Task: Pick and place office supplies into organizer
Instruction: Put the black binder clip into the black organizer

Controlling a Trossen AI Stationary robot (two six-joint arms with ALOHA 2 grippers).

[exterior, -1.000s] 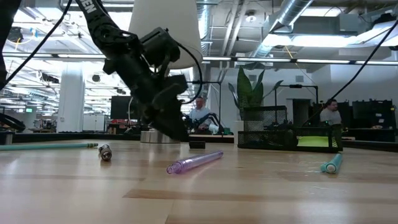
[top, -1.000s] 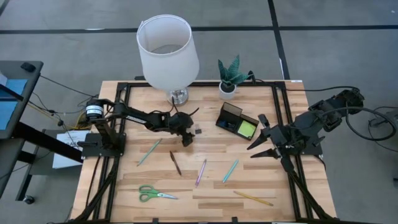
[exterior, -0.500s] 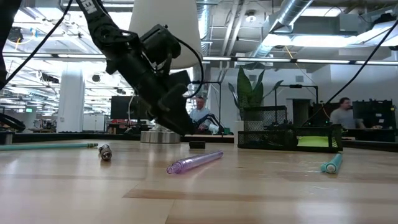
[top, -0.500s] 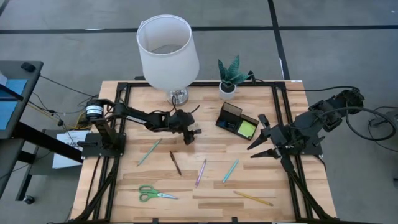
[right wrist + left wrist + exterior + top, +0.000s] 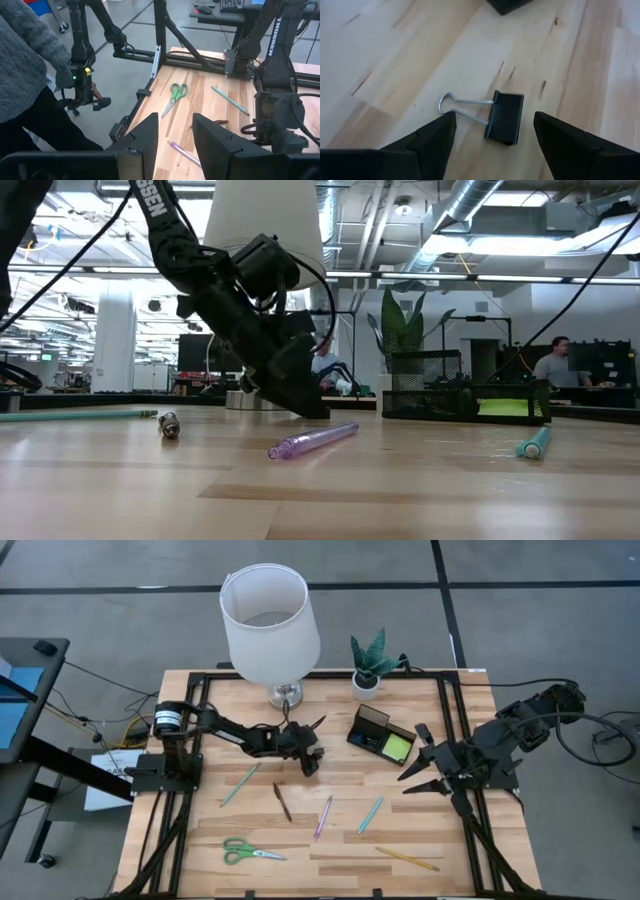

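The left gripper [image 5: 312, 762] hung low mid-tabletop, fingers [image 5: 432, 137] spread; the right gripper [image 5: 420, 776] waited, fingers parted.

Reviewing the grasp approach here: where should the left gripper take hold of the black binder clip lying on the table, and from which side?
Probably from above, closing the left gripper across the binder clip on its black body. It lies flat between the open fingers; the wire handle looks too thin to hold firmly.

Clip [image 5: 504, 117] apparently between claw fingers [image 5: 436, 141]
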